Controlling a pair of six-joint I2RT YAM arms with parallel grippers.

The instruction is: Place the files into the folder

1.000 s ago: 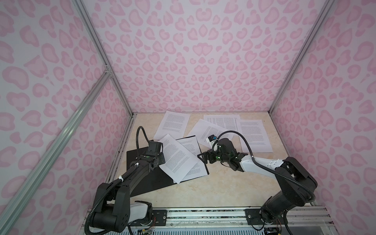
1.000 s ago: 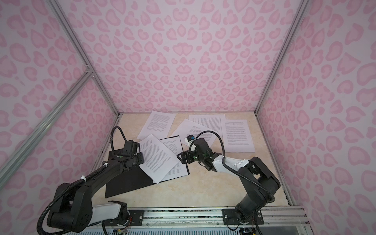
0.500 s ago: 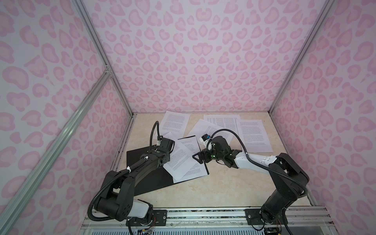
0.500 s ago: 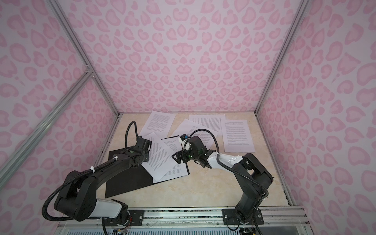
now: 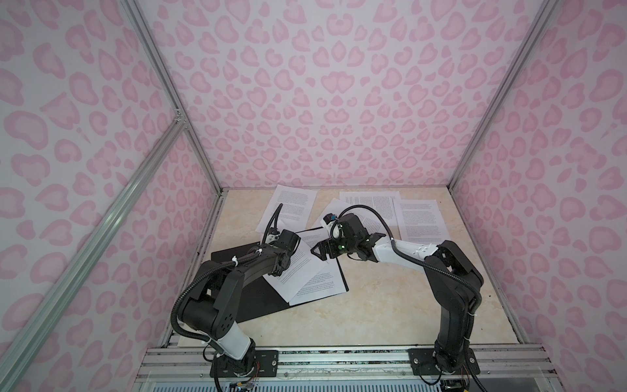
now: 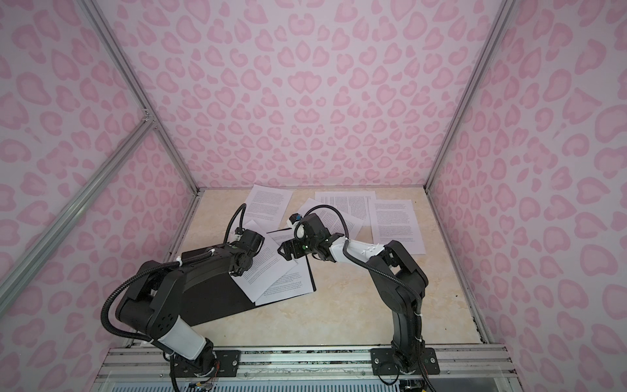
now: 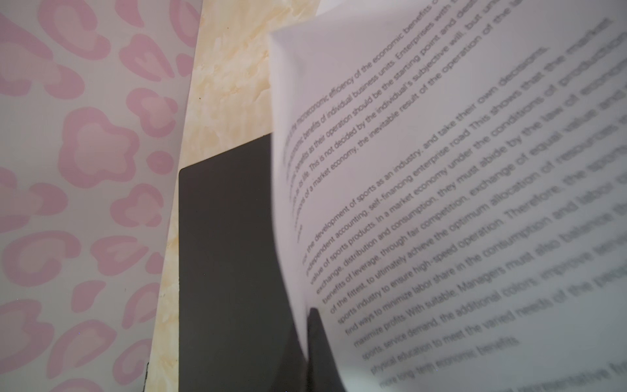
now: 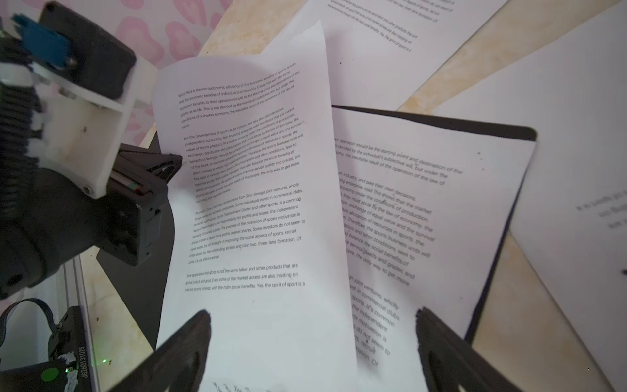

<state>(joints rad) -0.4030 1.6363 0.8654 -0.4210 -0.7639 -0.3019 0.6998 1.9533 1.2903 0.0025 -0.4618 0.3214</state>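
Left gripper (image 8: 174, 162) is pinched tight on the side edge of one sheet (image 8: 244, 203), which curls up off the open folder (image 6: 220, 302). Right gripper (image 8: 314, 342) hangs with jaws spread wide over that sheet's end, holding nothing. The folder lies black side up, centre-left in both top views, with a second sheet (image 8: 424, 203) flat inside. More files (image 5: 420, 217) are spread upper middle. There is open table (image 5: 373, 315) lower right.
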